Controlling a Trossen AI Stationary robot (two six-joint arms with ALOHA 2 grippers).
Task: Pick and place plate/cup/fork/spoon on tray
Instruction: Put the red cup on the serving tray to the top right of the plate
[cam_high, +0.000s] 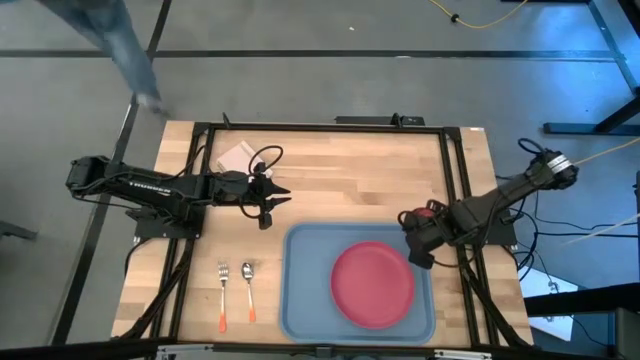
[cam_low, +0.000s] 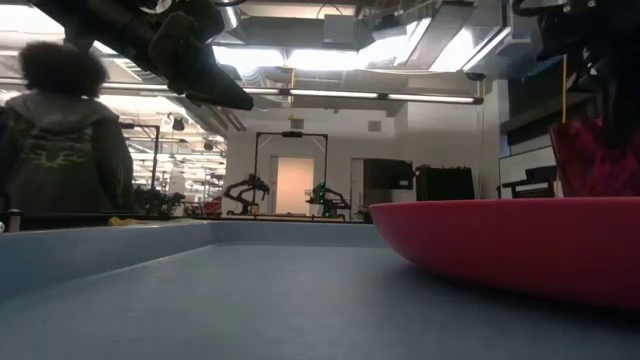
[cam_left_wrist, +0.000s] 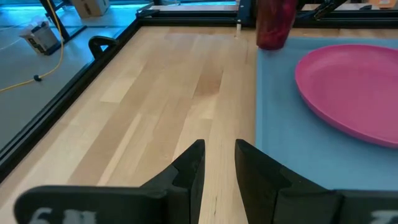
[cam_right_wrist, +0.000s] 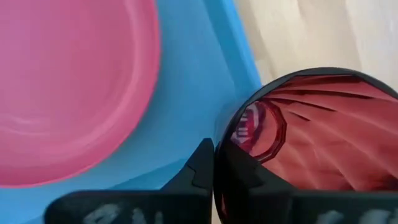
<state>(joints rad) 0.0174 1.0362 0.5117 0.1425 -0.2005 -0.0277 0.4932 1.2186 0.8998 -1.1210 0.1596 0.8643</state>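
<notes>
The pinkish-red plate (cam_high: 372, 284) lies flat in the light-blue tray (cam_high: 305, 300) at the table's near side. My right gripper (cam_high: 415, 238) is over the tray's far right corner, shut on the dark red cup (cam_high: 429, 210). The cup also shows in the left wrist view (cam_left_wrist: 273, 25) and the low view (cam_low: 600, 150). The fork (cam_high: 223, 295) and spoon (cam_high: 248, 290), both with orange handles, lie side by side on the table left of the tray. My left gripper (cam_high: 276, 200) hovers open and empty over the bare table, beyond the tray's far left corner. My right gripper holds the cup by its rim wall (cam_right_wrist: 222, 142), one finger (cam_right_wrist: 200, 165) outside and the other inside the hollow. The fingers come from above, pointing down. The cup is held mouth up at the tray's right rim; whether its base is clear of the tray I cannot tell.
A white square pad (cam_high: 237, 155) lies at the table's far left. A black frame (cam_high: 320, 127) runs along the table's far and side edges. Bare wood lies between the two arms. A person (cam_low: 60, 130) stands beyond the table.
</notes>
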